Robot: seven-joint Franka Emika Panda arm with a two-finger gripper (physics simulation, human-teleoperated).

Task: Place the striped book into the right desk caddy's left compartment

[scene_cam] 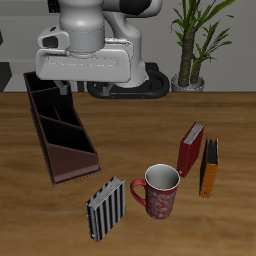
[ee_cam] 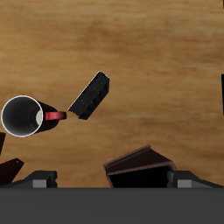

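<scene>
The striped book (scene_cam: 104,208), thin with black and light-grey stripes, stands near the table's front edge beside a mug. In the wrist view it (ee_cam: 91,96) shows as a dark slab on the wood. The right desk caddy (scene_cam: 57,130), long and maroon-brown with inner dividers, lies farther back; one end of it shows in the wrist view (ee_cam: 140,166). My gripper (scene_cam: 85,78) hangs high above the back of the table, over the caddy's far end and well away from the book. In the wrist view my gripper (ee_cam: 112,184) has its fingers spread wide with nothing between them.
A red patterned mug (scene_cam: 158,190) with a white inside stands right beside the striped book; it also shows in the wrist view (ee_cam: 22,116). A red book (scene_cam: 190,148) and an orange-yellow book (scene_cam: 209,166) stand past the mug. A potted plant (scene_cam: 190,50) stands at the back.
</scene>
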